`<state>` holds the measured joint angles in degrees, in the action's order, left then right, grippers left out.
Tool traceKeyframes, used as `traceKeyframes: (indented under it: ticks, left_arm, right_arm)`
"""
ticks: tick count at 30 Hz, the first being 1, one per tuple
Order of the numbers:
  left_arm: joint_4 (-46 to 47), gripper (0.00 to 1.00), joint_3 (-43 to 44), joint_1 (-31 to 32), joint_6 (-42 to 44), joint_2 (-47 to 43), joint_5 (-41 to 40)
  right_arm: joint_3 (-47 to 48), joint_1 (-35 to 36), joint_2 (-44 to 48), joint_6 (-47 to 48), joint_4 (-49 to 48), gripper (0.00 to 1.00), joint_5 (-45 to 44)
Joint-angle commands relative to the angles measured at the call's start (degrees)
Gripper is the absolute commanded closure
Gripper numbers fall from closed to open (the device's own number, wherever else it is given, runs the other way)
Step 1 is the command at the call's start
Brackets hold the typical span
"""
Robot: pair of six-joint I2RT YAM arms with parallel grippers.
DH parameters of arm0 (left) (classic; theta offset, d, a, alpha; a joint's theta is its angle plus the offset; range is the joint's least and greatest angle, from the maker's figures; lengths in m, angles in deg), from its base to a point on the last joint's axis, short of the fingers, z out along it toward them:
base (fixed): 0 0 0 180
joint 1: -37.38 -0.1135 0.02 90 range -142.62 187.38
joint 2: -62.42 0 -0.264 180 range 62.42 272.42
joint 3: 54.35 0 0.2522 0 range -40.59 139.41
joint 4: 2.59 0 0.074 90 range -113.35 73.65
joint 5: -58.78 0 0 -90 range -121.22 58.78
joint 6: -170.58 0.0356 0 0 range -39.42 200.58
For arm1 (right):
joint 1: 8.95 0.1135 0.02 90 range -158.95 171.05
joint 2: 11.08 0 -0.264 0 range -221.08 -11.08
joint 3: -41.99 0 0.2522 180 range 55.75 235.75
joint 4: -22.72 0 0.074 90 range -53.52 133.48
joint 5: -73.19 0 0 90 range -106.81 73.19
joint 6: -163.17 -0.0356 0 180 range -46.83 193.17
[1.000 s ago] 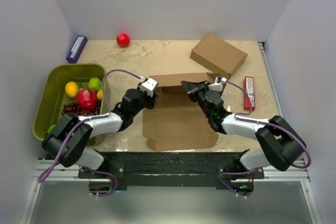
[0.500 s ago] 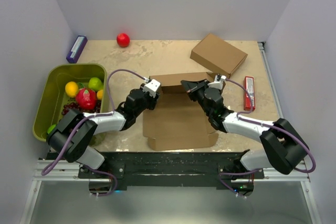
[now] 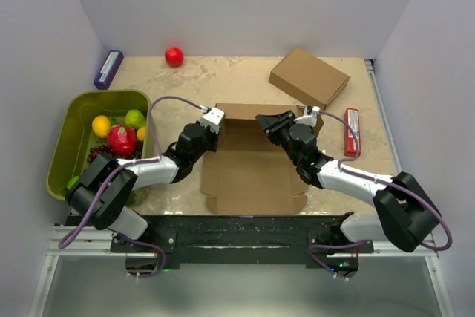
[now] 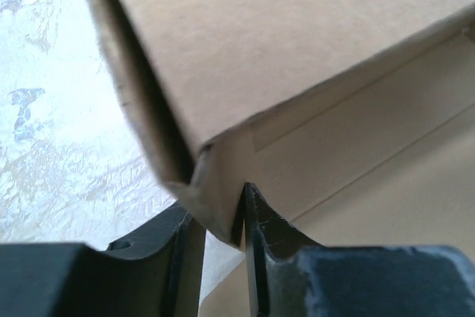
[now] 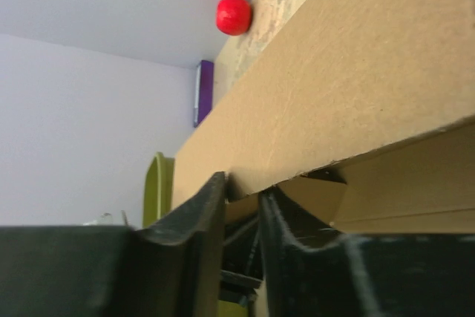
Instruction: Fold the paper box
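Although the purple box far beyond the left jaws and the red packet just outside the right jaws both carry print, the overhead view shows it too small to read. The paper box is plain brown corrugated board. Its flat, creased floor spreads over the counter from the jaws back toward the arm bases, and its far flap stands raised between the two pairs of jaws. The left jaws meet the flap's left end and the right jaws its middle. A second, closed carton lies beyond the right jaws, and a red ball lies beyond the left ones.

From the left wrist, a corner of the raised brown wall drops between the black fingers. They are still closing on it from both sides, so these jaws do not yet grip the box. Crease lines cross the panel to their right.

From the right wrist, the flap's lower edge comes down to the fingertips, which stand slightly apart. Whether they pinch it cannot be told. The ball shows above them.
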<state>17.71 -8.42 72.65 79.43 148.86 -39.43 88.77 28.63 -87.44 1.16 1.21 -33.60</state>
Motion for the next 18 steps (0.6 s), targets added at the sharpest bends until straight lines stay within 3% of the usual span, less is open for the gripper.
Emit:
traceKeyframes:
  ticks: [1, 4, 8, 15, 18]
  left_arm:
    - [3.12, 0.78, 3.43, 0.06, -3.33, -0.47, -1.28]
    - [-0.21, 0.89, 4.84, -0.02, -4.56, -0.83, -3.48]
    - [-5.93, 1.0, 7.47, -0.55, -4.92, -0.74, -4.18]
    - [-14.28, 1.0, 8.27, -4.14, -6.84, -4.16, 0.55]
    - [-16.74, 1.0, 7.74, -7.48, -8.34, -5.66, 6.61]
  right_arm:
    - [0.3, 0.47, 4.45, 4.85, 3.97, 0.56, -0.51]
    - [0.29, 0.47, 7.0, 8.88, 5.81, 0.35, -1.31]
    - [4.15, 0.47, 12.44, 18.81, 12.66, 0.25, 0.97]
    - [16.27, -1.72, 15.98, 44.82, 35.5, 0.02, 4.13]
    - [24.1, -5.93, 11.34, 53.62, 51.31, 0.04, 6.43]
